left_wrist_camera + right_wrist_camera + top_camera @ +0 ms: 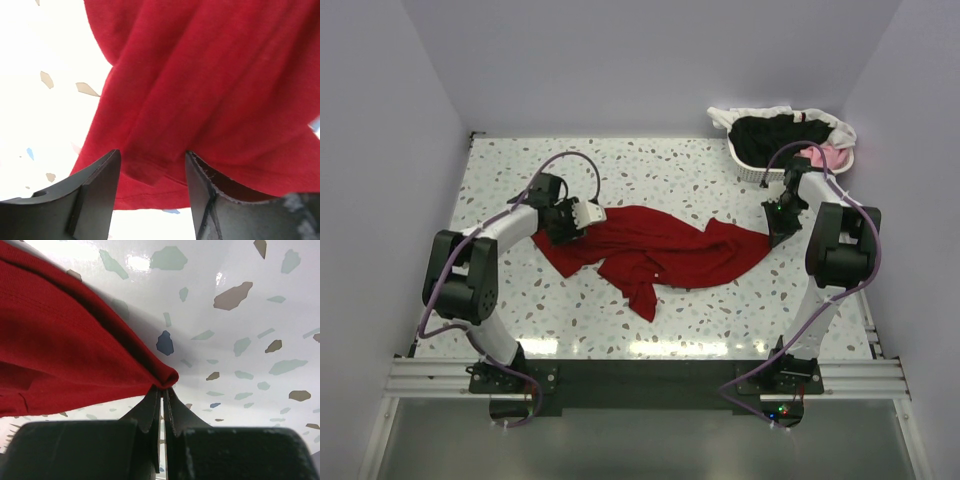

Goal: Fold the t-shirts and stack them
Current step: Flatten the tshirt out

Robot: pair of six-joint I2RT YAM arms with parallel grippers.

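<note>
The dark red t-shirt [655, 250] lies crumpled and stretched across the middle of the table. My left gripper [563, 222] is at its left end; in the left wrist view the gripper [152, 167] is open, with red cloth [200, 85] lying between and beyond the fingertips [102, 185]. My right gripper [777, 232] is at the shirt's right tip. In the right wrist view it [164, 390] is shut on a folded edge of the red shirt [60, 350], held low over the table. Black [770, 135], pink [825, 155] and white [760, 113] shirts lie in the basket.
The white slotted basket [750, 170] stands at the back right corner, just behind my right arm. White walls close the table on the left, back and right. The speckled tabletop [670, 170] shows bare behind the red shirt and in front of it [720, 320].
</note>
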